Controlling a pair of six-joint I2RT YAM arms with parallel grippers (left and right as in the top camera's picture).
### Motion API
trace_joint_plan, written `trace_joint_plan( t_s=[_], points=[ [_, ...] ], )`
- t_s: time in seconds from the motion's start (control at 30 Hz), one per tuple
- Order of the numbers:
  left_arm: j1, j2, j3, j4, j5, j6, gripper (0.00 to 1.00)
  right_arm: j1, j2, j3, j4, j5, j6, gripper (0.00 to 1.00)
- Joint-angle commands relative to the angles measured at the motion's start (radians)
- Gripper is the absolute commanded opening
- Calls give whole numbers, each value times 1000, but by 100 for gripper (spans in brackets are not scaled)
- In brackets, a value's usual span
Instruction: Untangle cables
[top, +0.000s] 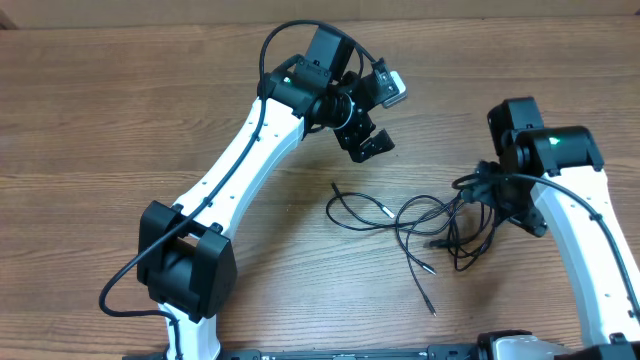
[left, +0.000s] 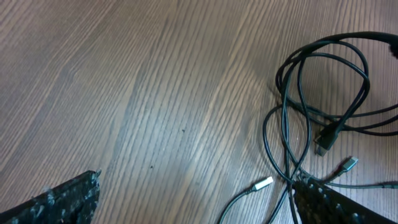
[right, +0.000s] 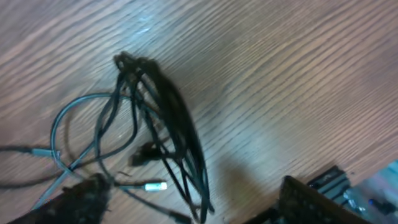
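— Left gripper (left: 196, 186) sits closest in my feed: both fingers frame the near edge of its wrist view, spread wide, with nothing between them but wooden table (left: 124, 93) and some cable.
— Where are the cables?
— The cables (top: 420, 215) lie in one heap right of centre, nearer and to the right of that gripper, under my right arm. Loops cross over each other, and the right wrist camera shows a tight bunch.
— Is the right side gripping?
— No. My right gripper (right: 193, 186) is wide open too. Its fingers straddle the bunch with both tips still well above the strands, and I see no pinch.
— Progress?
— Hardly any, I'd judge. Several loose ends trail out, two of them toward the near edge, but no cable lies apart from the rest. All the separating is left to do.
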Motion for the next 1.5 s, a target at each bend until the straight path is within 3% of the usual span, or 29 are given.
trace_joint_plan(
  t_s=[0.0,0.07,0.13,0.53,0.73,0.87,0.97,1.3,1.47],
  points=[
    [-5,-4,8,0,-2,-13,100,-49,0,-50,42,-25,-39,79],
    [-5,-4,8,1,-2,-13,100,-82,3,-64,56,-55,-56,76],
    [-5,-4,8,0,-2,-13,100,-130,4,-64,66,-95,-92,59],
    [-5,-4,8,0,-2,-13,100,-138,46,-66,83,-196,-181,55],
    [-5,-4,8,-8,-2,-13,99,-138,75,-66,87,-190,-182,30],
    [-5,-4,8,-12,-13,-13,100,-138,75,-66,86,-187,-182,20],
    [-5,-4,8,-22,-47,-13,100,-138,75,-64,86,-187,-181,4],
    [-5,-4,8,-29,-55,-8,100,-137,75,12,84,-154,-182,4],
    [-5,-4,8,-17,-55,-8,100,-136,75,132,70,-154,-213,4]
  ],
)
